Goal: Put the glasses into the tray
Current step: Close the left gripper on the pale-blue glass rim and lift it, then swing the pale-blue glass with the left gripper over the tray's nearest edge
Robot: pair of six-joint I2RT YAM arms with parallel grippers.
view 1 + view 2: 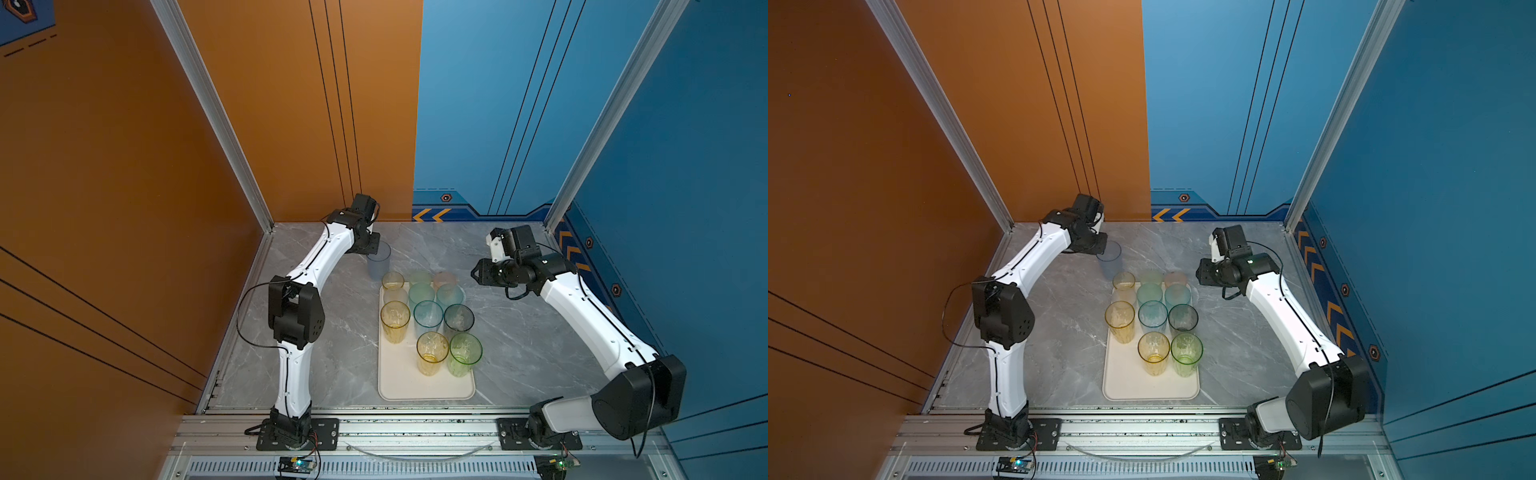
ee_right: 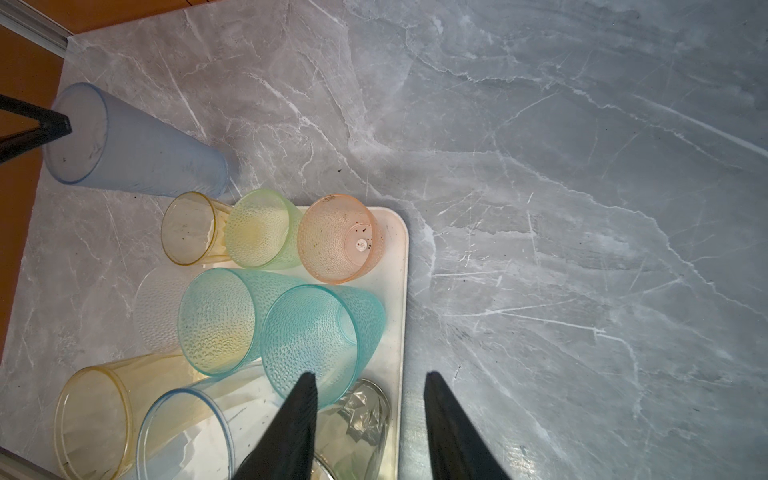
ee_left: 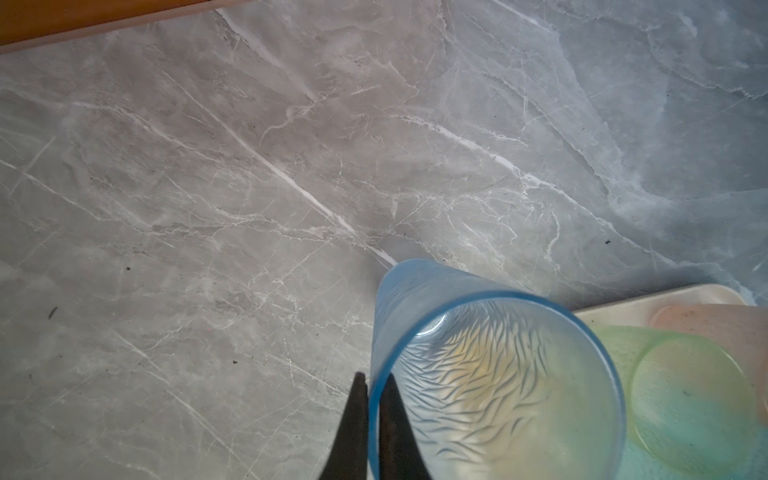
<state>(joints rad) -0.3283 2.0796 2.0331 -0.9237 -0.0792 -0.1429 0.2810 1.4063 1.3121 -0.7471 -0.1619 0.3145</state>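
Pinching rim of frosted blue tumbler in left pincer, outside cream tray lying just beside. Holding right pincer half-wide, empty, above tray edge. Counting other tumblers already in tray; judging this one last.

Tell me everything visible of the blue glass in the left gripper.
The blue glass is a tall, tapered tumbler, frosted and translucent, wavy-textured inside, empty. It is about upright, mouth up, off the tray, just past its far left corner. The left gripper is shut on its rim wall, one finger inside, one outside. Whether its base rests on the table is unclear.
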